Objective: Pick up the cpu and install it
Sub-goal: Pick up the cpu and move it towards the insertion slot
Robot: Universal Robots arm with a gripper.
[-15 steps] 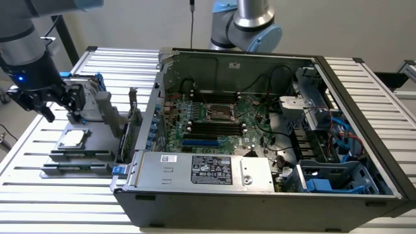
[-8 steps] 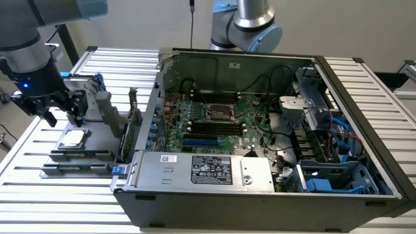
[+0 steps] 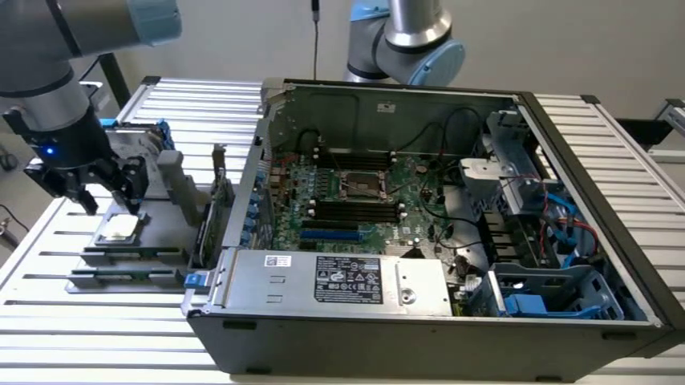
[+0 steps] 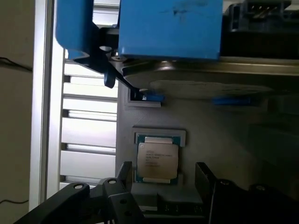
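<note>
Two fingers [image 3: 133, 183] of the gripper [image 3: 107, 196] stand wide apart, at full opening, and they hold nothing. The gripper hangs just above the cpu [image 3: 118, 228]; I cannot tell any contact btw. them. In the wrist view the fingertips [image 4: 124, 171] are one on each side of the cpu [image 4: 158, 158], w/ a free gap on both sides.

The cpu lies flat, silver top up, printed text on it, in a square recess of a grey tray [image 3: 160, 204]. The tray rests on a slatted table [image 3: 64, 321], at the exterior view's left. On the same tray, beyond the cpu, the wrist view shows a blue bracket [image 4: 168, 28] above a silver plate.

Toward the exterior view's right, just beside the tray, there is an open PC case [image 3: 599, 200]. Inside it a green board [image 3: 428, 200] lies flat, w/ the socket [image 3: 358, 184] approx. in its middle, well apart from the cpu. A grey PSU [image 3: 342, 281] w/ labels sits along the near wall of the case. Behind the case a second arm [image 3: 412, 36] is standing, away from the work.
</note>
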